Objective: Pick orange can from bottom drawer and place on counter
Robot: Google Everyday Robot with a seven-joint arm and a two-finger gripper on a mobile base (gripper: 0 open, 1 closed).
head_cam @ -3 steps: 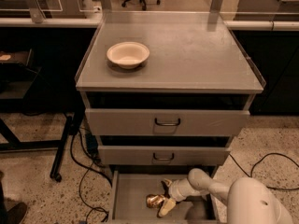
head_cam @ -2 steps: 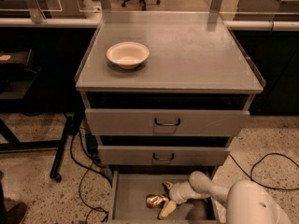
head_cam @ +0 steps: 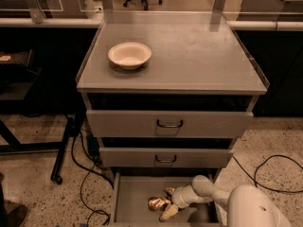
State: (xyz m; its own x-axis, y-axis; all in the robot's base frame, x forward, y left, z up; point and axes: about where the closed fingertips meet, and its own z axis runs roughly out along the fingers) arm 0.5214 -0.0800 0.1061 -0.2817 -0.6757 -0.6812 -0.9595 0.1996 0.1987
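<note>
The orange can (head_cam: 157, 203) lies in the open bottom drawer (head_cam: 130, 200), shiny and wrinkled, near the drawer's middle. My gripper (head_cam: 168, 202) reaches into the drawer from the right, its cream fingers (head_cam: 168, 213) spread on either side of the can's right end, one behind it and one in front. The fingers look open around the can. The counter (head_cam: 199, 56) is the grey top of the cabinet above, with a thin raised rim.
A cream bowl (head_cam: 129, 55) sits on the counter's left side. Two closed handled drawers (head_cam: 169, 124) are above the open one. My white arm (head_cam: 246, 209) fills the lower right. Cables (head_cam: 85, 174) and a black stand leg (head_cam: 64, 150) lie on the floor to the left.
The gripper has lowered slightly and begun closing around the can. The can has stayed in place in the drawer.
</note>
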